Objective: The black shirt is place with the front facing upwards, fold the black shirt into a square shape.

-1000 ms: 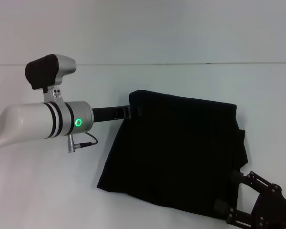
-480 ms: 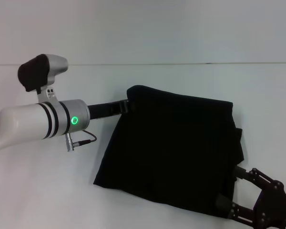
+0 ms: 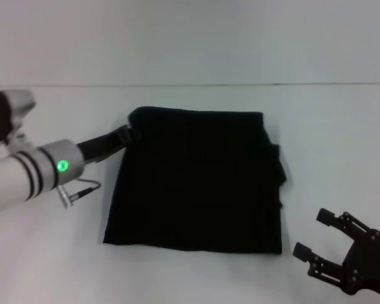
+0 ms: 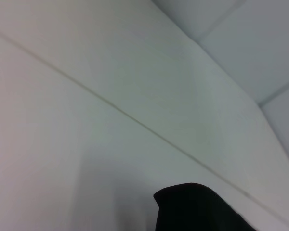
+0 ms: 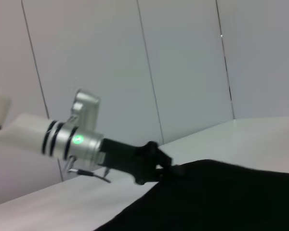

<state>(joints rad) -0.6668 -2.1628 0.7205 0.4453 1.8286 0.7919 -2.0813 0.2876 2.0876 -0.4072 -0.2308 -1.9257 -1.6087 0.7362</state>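
The black shirt (image 3: pixel 196 180) lies folded into a rough square on the white table, plain black side up, with no print showing. My left gripper (image 3: pixel 130 132) is at its far left corner and is shut on the cloth there. The right wrist view shows it pinching that corner (image 5: pixel 160 162) of the shirt (image 5: pixel 221 197). A bit of the shirt (image 4: pixel 197 209) shows in the left wrist view. My right gripper (image 3: pixel 312 233) is open and empty, off the shirt's near right corner and apart from it.
The white table (image 3: pixel 196 278) runs back to a pale wall. A few loose folds stick out along the shirt's right edge (image 3: pixel 280 171). My left arm (image 3: pixel 31 177) reaches in over the table's left side.
My left arm has pulled back to the left and dragged the shirt leftward with it. My right gripper, earlier at the shirt's near right corner, is now clear of it and open.
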